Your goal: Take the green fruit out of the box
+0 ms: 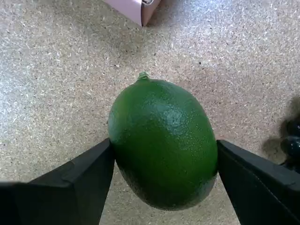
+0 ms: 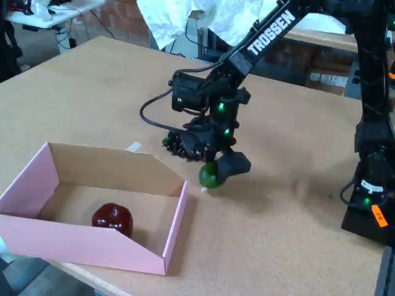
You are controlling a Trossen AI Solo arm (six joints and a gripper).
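The green fruit (image 1: 161,140) fills the middle of the wrist view, and my gripper (image 1: 165,157) is shut on it with one black finger pressed to each side. In the fixed view the gripper (image 2: 215,171) holds the green fruit (image 2: 209,177) outside the box (image 2: 170,237), just past its right wall and low over the table. Whether the fruit touches the tabletop I cannot tell. A pink corner of the box (image 1: 137,9) shows at the top of the wrist view.
A shiny dark red fruit (image 2: 113,218) lies inside the box. A bunch of black grapes (image 2: 176,143) sits on the table just behind the gripper, and the grapes (image 1: 293,140) show at the wrist view's right edge. The arm's base (image 2: 370,197) stands far right.
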